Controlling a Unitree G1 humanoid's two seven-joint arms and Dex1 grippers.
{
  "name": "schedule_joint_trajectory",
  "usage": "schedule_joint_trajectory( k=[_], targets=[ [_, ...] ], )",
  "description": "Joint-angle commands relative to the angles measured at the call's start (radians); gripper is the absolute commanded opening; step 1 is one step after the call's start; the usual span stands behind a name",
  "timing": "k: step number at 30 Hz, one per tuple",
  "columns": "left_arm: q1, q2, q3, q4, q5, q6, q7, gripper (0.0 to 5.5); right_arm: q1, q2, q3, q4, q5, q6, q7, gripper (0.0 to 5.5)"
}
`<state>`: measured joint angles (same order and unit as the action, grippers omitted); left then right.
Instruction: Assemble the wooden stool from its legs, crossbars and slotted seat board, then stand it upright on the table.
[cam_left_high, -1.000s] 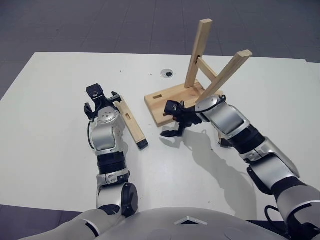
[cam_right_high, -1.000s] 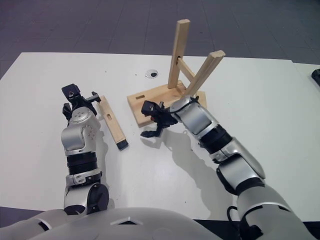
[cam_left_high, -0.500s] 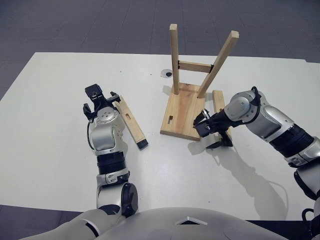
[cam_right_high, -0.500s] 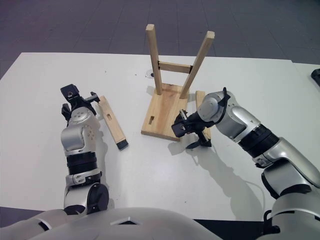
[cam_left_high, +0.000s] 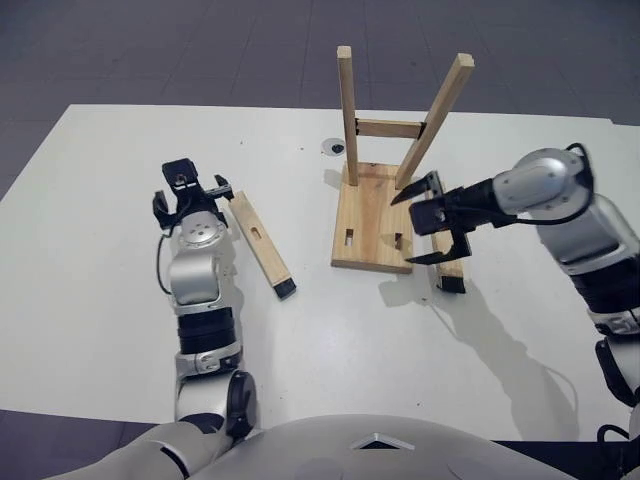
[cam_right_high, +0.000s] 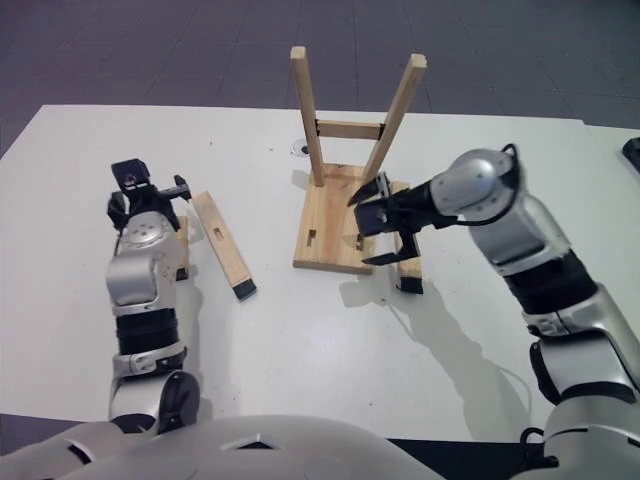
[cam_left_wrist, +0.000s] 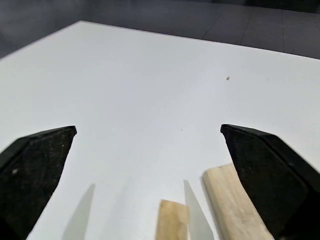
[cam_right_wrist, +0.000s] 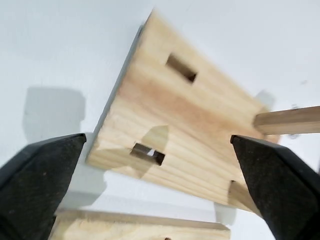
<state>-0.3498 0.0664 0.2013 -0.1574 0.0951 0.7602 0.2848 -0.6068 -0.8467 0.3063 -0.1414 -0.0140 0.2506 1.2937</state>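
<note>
Seat board (cam_left_high: 370, 215), just beside right fingers (cam_right_wrist: 35, 175), spread apart

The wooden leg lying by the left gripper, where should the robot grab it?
Probably its middle, from straight above, squeezing across the narrow width. The loose leg lies flat on the table, long and slim, so both long sides are free. The open left gripper is nearest.
</note>
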Motion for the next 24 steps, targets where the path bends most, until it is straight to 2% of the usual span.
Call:
schedule_joint_trajectory(
  k=[1, 4, 7, 11, 16, 24],
  targets=[
    [0.086, 0.195, -0.078, -0.098, 0.025, 0.125, -0.182, 5.40, 0.114, 0.130, -0.283, -0.156, 0.150, 0.277, -0.258, 5.38],
    [0.114, 0.239, -0.103, -0.123, -0.031, 0.198, -0.301, 5.40, 0.198, 0.251, -0.420, -0.278, 0.255, 0.444, -0.428, 5.38],
    [0.167, 0.272, -0.144, -0.131, -0.030, 0.197, -0.361, 5.40, 0.246, 0.291, -0.452, -0.340, 0.297, 0.513, -0.512, 5.38],
    [0.215, 0.279, -0.182, -0.139, -0.038, 0.159, -0.416, 4.77, 0.272, 0.316, -0.454, -0.366, 0.328, 0.559, -0.589, 5.40],
    [0.253, 0.312, -0.208, -0.031, -0.016, 0.160, -0.434, 3.89, 0.280, 0.328, -0.443, -0.381, 0.362, 0.580, -0.640, 5.40],
    [0.233, 0.313, -0.144, 0.089, -0.195, 0.427, -0.609, 2.57, 0.270, 0.365, -0.418, -0.399, 0.417, 0.606, -0.717, 5.40]
  ],
)
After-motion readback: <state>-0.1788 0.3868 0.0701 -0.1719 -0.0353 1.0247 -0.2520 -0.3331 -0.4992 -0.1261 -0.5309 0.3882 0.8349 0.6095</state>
